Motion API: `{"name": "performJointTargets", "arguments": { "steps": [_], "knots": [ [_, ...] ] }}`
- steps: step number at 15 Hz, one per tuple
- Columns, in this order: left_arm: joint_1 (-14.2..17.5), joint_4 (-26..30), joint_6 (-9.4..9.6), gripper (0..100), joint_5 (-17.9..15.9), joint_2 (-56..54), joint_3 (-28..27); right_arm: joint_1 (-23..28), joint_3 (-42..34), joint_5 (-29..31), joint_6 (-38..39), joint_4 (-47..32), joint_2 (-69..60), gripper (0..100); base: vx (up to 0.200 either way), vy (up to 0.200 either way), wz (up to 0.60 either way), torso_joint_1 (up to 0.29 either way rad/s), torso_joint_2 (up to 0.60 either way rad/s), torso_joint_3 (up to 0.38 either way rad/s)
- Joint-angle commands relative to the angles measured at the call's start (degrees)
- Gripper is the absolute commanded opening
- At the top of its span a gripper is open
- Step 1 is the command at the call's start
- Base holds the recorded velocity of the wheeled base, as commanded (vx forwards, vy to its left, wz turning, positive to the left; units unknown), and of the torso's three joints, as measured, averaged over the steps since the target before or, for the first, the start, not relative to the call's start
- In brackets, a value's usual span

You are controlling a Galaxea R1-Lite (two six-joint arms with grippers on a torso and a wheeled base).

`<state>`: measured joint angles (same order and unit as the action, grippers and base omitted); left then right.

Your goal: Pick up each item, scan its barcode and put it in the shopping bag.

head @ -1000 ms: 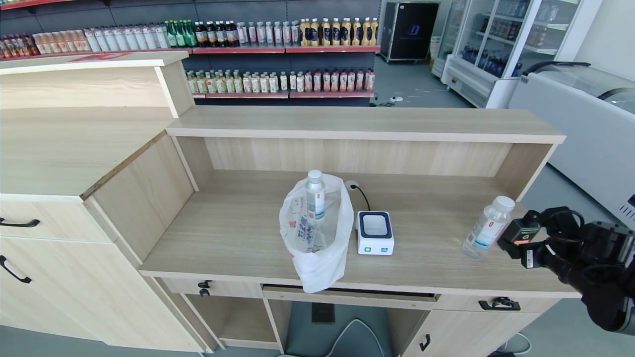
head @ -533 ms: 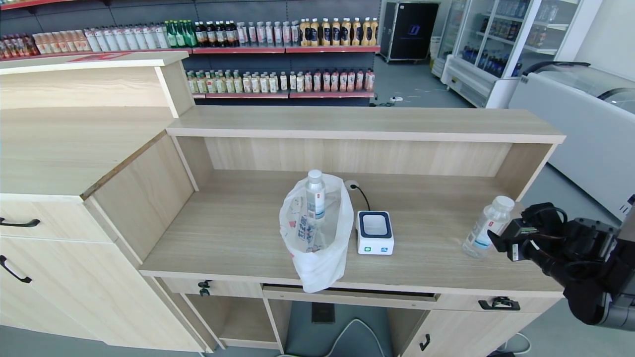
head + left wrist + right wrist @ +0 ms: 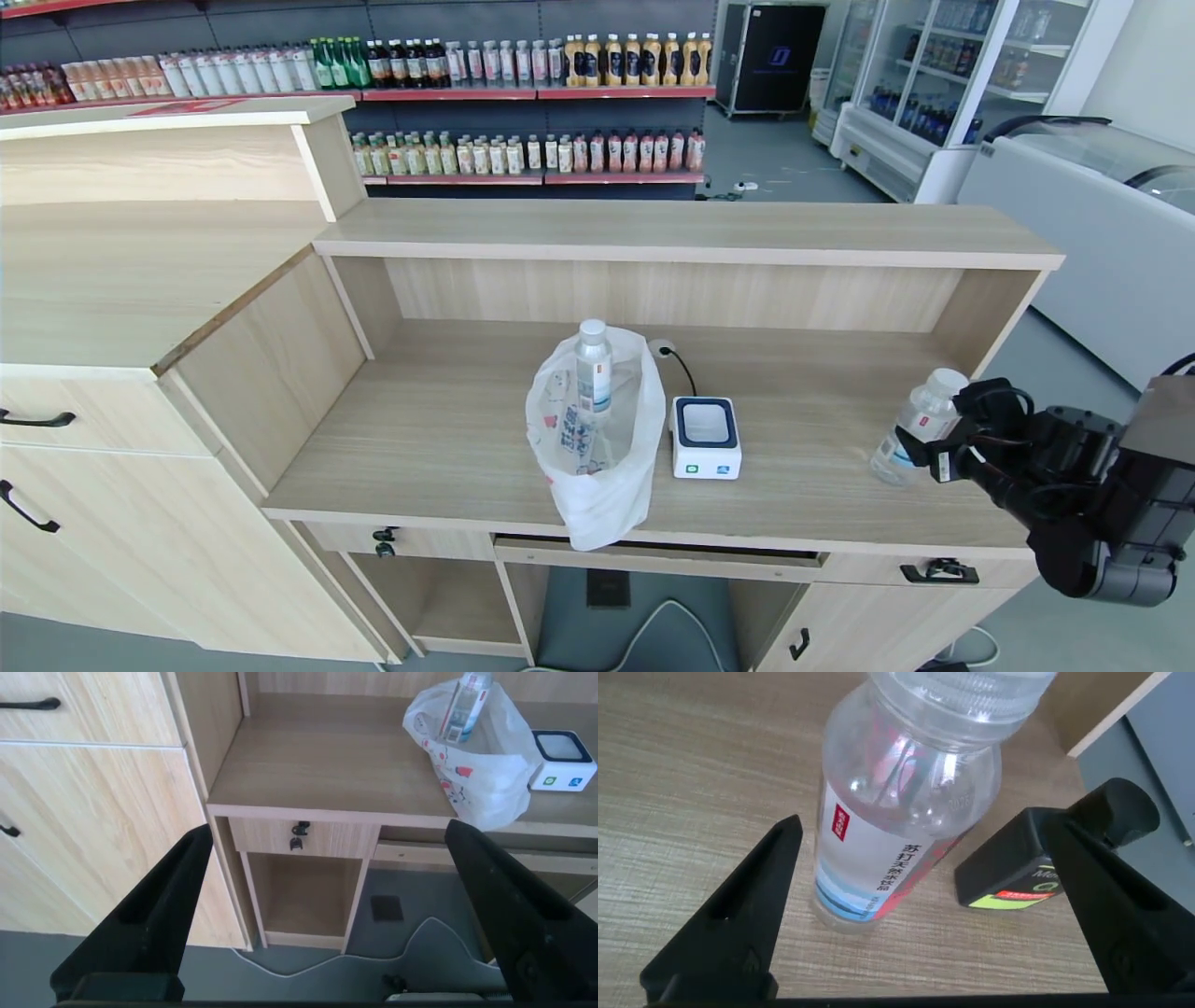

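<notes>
A clear water bottle [image 3: 913, 420] with a white cap stands upright at the right end of the wooden counter [image 3: 448, 439]. My right gripper [image 3: 926, 450] is open right beside it. In the right wrist view the bottle [image 3: 896, 812] stands just ahead of the gap in my right gripper [image 3: 915, 919], untouched. A white plastic shopping bag [image 3: 597, 476] stands mid-counter with another bottle [image 3: 594, 373] upright inside. The white barcode scanner [image 3: 706, 437] sits just right of the bag. My left gripper [image 3: 327, 915] hangs open and empty, high in front of the counter's left part.
The counter has a raised back wall and a side wall [image 3: 990, 308] close behind the right bottle. The scanner's cable [image 3: 681, 369] runs to the back. Drawers and a cupboard [image 3: 84, 812] lie below the counter. Shelves of drinks [image 3: 523, 65] stand far behind.
My right gripper has moved left along the counter's front right, from clear of the bottle to right against its side. The bottle, bag and scanner have stayed put.
</notes>
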<state>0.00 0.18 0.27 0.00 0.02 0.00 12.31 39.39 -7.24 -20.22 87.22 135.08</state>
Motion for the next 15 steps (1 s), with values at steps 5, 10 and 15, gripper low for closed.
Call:
{"name": "performJointTargets", "arguments": {
  "steps": [5,10,15],
  "knots": [
    [0.0,0.0,0.00,100,0.0,0.0,0.0,-1.7,3.6,-0.1,0.5,-2.0,3.0,100,0.000,0.000,0.00,0.000,0.00,0.000],
    [0.0,0.0,0.00,100,0.0,0.0,0.0,-3.3,6.6,-0.2,1.3,-1.7,4.4,100,0.000,0.000,0.00,0.000,0.00,0.000],
    [0.0,0.0,0.00,100,0.0,0.0,0.0,-3.4,8.7,-0.2,1.1,-1.9,6.9,100,0.000,0.000,0.00,0.000,0.00,0.000]
  ]
}}
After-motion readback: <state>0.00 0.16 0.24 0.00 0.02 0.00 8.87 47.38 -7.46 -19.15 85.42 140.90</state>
